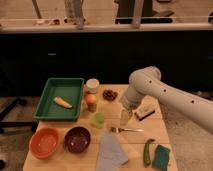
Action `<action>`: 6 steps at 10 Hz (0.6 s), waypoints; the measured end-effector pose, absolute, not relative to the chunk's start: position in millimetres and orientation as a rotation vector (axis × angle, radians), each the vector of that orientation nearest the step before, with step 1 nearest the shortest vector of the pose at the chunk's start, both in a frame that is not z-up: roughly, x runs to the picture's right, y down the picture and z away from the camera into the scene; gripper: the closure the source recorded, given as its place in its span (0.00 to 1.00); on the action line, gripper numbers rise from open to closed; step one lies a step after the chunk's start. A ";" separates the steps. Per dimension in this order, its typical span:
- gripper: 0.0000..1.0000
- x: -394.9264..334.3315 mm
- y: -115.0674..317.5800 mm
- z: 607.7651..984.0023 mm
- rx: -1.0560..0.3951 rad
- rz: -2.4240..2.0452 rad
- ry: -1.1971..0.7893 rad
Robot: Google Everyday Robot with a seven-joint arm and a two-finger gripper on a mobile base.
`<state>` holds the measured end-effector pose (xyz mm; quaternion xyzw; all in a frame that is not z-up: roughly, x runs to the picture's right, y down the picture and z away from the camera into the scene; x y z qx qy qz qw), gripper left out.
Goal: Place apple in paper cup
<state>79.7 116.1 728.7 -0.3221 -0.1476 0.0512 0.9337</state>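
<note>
While the apple point(90, 99) sits just outside the paper cup point(92, 85), the jaws hang near the fork point(128, 130), their state unclear

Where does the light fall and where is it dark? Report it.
Camera view: warm light covers the table, apple and paper cup; camera view: the cabinets behind sit in deep shadow; camera view: the claw, over the table right of the green cup, is well lit.

The matt pale tool point(125, 118) hangs over a smooth wooden table point(156, 132) near a metal fork point(128, 130).
</note>
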 end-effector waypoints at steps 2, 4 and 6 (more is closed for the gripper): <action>0.20 64.4 111.5 733.0 -0.632 0.141 -0.349; 0.20 49.7 107.9 740.9 -0.622 0.180 -0.410; 0.20 37.2 104.9 750.7 -0.621 0.221 -0.478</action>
